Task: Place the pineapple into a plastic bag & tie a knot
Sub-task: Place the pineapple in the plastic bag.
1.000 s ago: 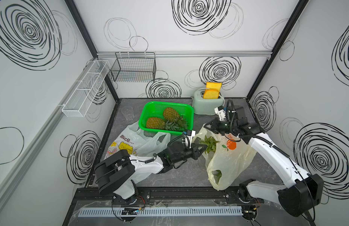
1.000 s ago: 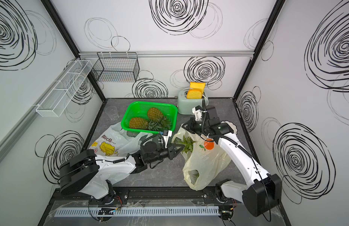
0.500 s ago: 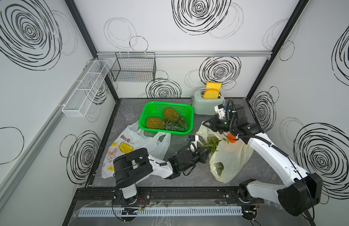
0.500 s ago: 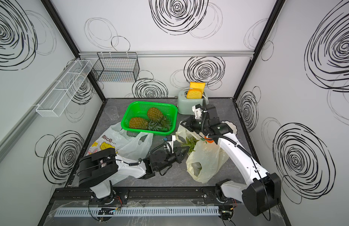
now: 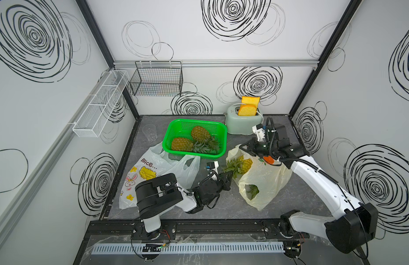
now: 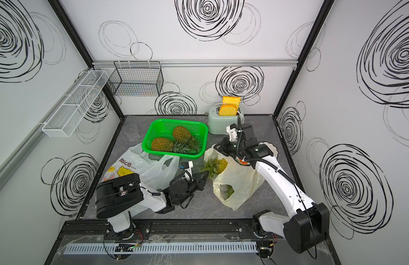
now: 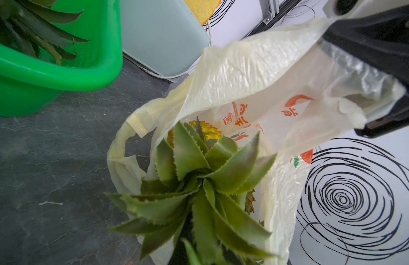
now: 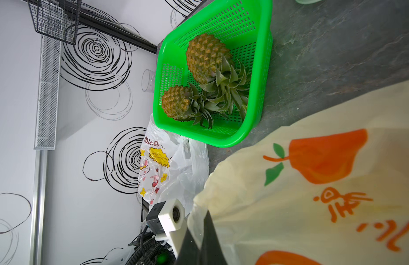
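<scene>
A pineapple (image 5: 245, 163) (image 6: 221, 164) lies in the mouth of a pale yellow plastic bag (image 5: 264, 183) (image 6: 239, 181) with orange print, fruit inward and green crown (image 7: 199, 179) sticking out. My left gripper (image 5: 228, 177) (image 6: 204, 177) sits low over the table, shut on the crown leaves, which hide its fingertips in the left wrist view. My right gripper (image 5: 244, 146) (image 6: 218, 146) is shut on the bag's upper rim (image 8: 221, 202) and holds it up and open. The bag's lower part rests slumped on the table.
A green basket (image 5: 208, 156) with two more pineapples stands behind the bag. Further back is a mint toaster (image 5: 243, 125) holding bread. A white printed bag (image 5: 153, 169) lies at the left by my left arm, with a clear glass (image 5: 150, 132) beyond it.
My left arm has drawn back to the left, pulling the pineapple partly out of the bag's mouth. The bag has sunk and slumped. The right gripper has stayed at the rim.
</scene>
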